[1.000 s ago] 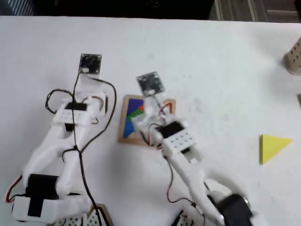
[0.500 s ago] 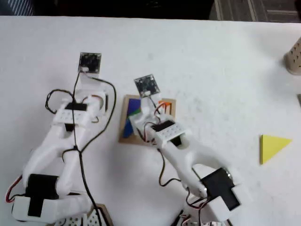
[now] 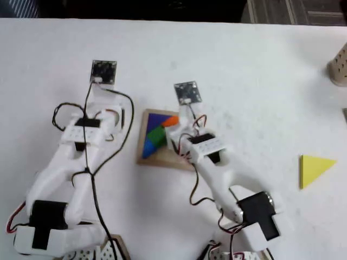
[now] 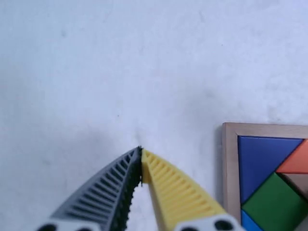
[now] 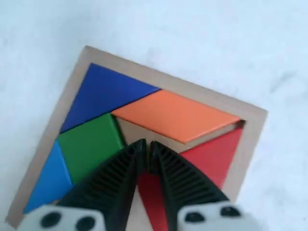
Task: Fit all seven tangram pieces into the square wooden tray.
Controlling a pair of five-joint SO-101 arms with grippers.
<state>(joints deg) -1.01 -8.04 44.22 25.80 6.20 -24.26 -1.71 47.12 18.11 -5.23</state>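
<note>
Left arm and right arm stand side by side on the white table, both stretched away from their bases

Left gripper: grey and yellow fingers pressed together at the tips, nothing between them. It is low over bare table, just beside the outer rim of the wooden tray, not over it

Right gripper: black fingers drawn together with only a thin slit between them, nothing held. The tips are above the middle of the tray, over a patch of bare wood where the pieces meet

Tray contents, as seen from the right wrist: dark blue triangle in one corner, orange parallelogram along the rim next to it, green square touching the dark blue triangle, light blue triangle beside the green square, red piece below the orange parallelogram. All lie flat

Yellow triangle: flat on the table, well apart from the tray, on the right arm's side

Right edge of the high view: a pale object dotted with holes, partly cut off
</note>
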